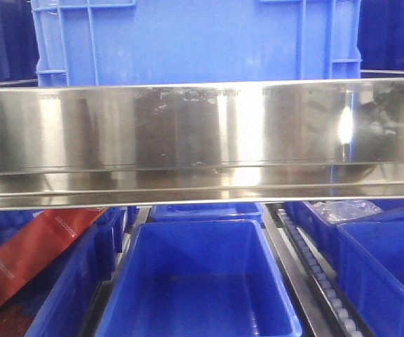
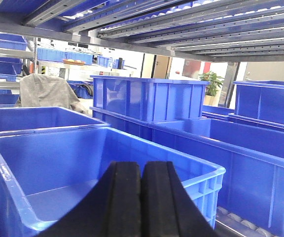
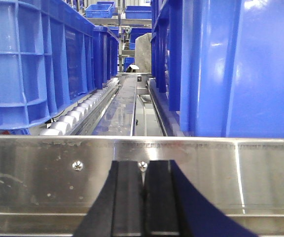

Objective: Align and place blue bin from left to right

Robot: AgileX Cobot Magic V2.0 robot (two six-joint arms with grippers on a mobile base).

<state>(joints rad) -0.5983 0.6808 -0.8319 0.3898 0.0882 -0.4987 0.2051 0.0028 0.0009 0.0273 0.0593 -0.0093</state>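
My left fingers (image 2: 141,197) and right fingers (image 3: 143,197) were clenched empty; the blue bin (image 1: 195,38), at twelve o'clock, sat ungrasped, alignment undone.

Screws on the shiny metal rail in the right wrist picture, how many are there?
2. One screw sits left of the closed tool; the other screw sits just above its fingertips. The tool may hide more.
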